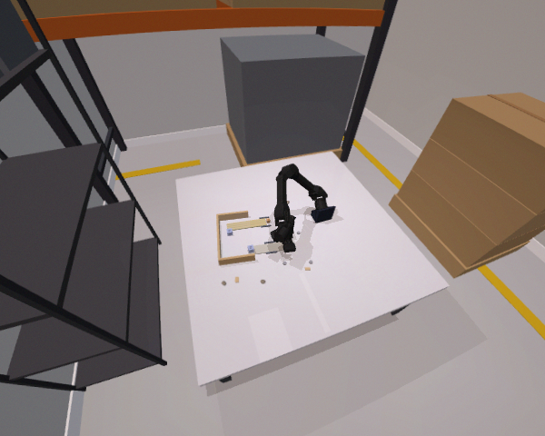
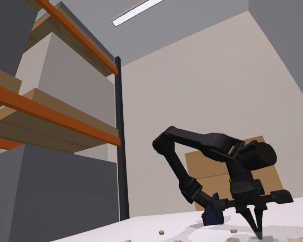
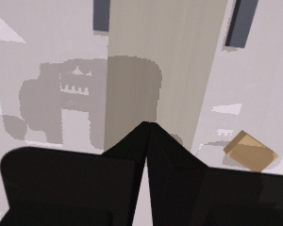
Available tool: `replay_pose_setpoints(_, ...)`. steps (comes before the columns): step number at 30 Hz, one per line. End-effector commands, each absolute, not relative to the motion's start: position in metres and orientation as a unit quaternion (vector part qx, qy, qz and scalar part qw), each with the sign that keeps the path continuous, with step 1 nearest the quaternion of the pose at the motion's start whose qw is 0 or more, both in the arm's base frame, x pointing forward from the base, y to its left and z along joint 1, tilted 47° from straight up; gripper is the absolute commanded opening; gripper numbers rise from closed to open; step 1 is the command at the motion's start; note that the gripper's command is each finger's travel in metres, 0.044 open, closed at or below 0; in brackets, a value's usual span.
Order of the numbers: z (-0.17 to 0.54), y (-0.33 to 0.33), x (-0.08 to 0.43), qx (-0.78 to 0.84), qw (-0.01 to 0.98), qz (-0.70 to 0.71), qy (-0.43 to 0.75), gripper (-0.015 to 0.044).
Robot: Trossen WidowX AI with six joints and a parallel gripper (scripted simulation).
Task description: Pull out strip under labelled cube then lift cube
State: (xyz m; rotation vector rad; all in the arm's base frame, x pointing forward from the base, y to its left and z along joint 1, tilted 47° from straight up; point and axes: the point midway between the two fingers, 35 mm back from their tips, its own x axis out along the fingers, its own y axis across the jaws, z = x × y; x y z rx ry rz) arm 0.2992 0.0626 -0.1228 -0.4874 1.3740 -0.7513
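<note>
A pale strip [image 1: 265,248] [image 3: 167,28] reaches out through the open side of the wooden frame [image 1: 219,239]. A small bluish cube [image 1: 250,248] sits at the strip's inner end. A second bluish cube [image 1: 229,232] is by the inner end of the yellowish strip [image 1: 247,224]. Labels are too small to tell apart. My gripper [image 2: 259,235] [image 3: 148,128] points down, shut, with its fingertips together over the pale strip near its outer part. Nothing shows between the fingers; they appear to touch the strip's top. The arm hides part of this in the top view.
Dark rails [image 3: 101,16] [image 3: 241,24] flank the pale strip. An orange bit [image 1: 268,220] is at the yellowish strip's outer end. A wooden block [image 3: 251,152] lies right of the pale strip. More blocks [image 1: 236,279] [image 1: 307,269] and pebbles [image 1: 262,282] [image 1: 310,262] lie nearby.
</note>
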Motion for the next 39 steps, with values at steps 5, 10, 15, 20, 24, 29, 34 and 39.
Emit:
replay_pose_setpoints(5,-0.129,0.058,0.278,-0.221,0.669,-0.338,0.624,0.0000)
replay_pose_setpoints(10,-0.130,0.059,0.271,-0.221,0.669,-0.338,0.624,0.0000)
replay_pose_setpoints(15,-0.131,0.060,0.264,-0.221,0.669,-0.338,0.624,0.0000)
replay_pose_setpoints(20,-0.132,0.061,0.258,-0.221,0.669,-0.338,0.624,0.0000)
replay_pose_setpoints(24,-0.133,0.062,0.253,-0.221,0.669,-0.338,0.624,0.0000)
replay_pose_setpoints(29,-0.133,0.063,0.246,-0.221,0.669,-0.338,0.625,0.0000)
replay_pose_setpoints(34,-0.134,0.064,0.240,-0.221,0.669,-0.337,0.625,0.0000)
replay_pose_setpoints(39,-0.135,0.065,0.233,-0.221,0.669,-0.337,0.625,0.0000)
